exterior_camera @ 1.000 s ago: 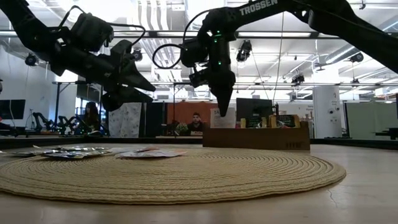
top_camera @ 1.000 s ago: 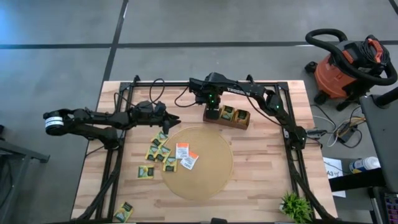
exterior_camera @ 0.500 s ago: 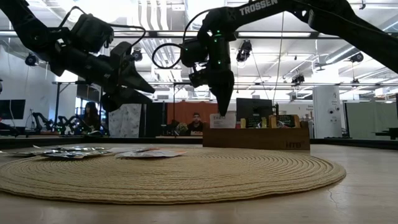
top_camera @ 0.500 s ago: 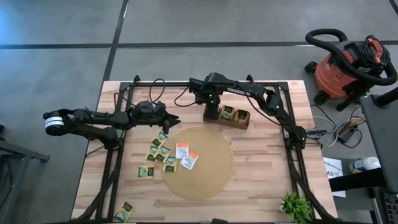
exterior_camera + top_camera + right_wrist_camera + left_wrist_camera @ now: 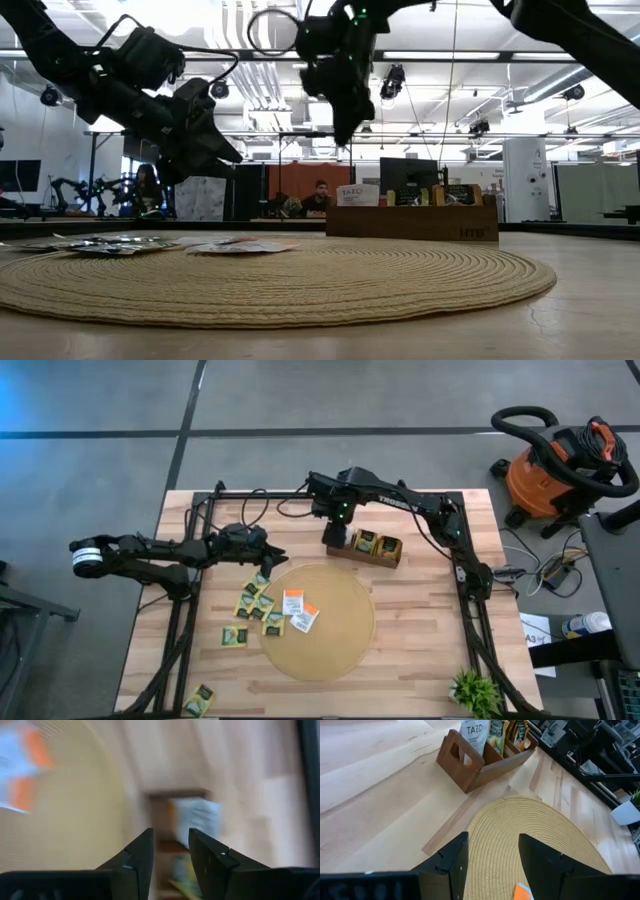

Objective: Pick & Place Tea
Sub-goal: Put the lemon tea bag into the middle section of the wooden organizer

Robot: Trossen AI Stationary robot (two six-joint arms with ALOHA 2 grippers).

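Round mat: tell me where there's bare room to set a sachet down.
The round mat is bare across its right and lower parts, toward the wooden box and the plant. Its upper-left edge is crowded: orange-and-white sachets lie there, with yellow-green sachets bunched just off that edge.

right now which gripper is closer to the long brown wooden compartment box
Right. The right gripper hangs just above the long brown wooden compartment box, at its end; the left gripper hovers farther off, by the round tan woven mat's edge.
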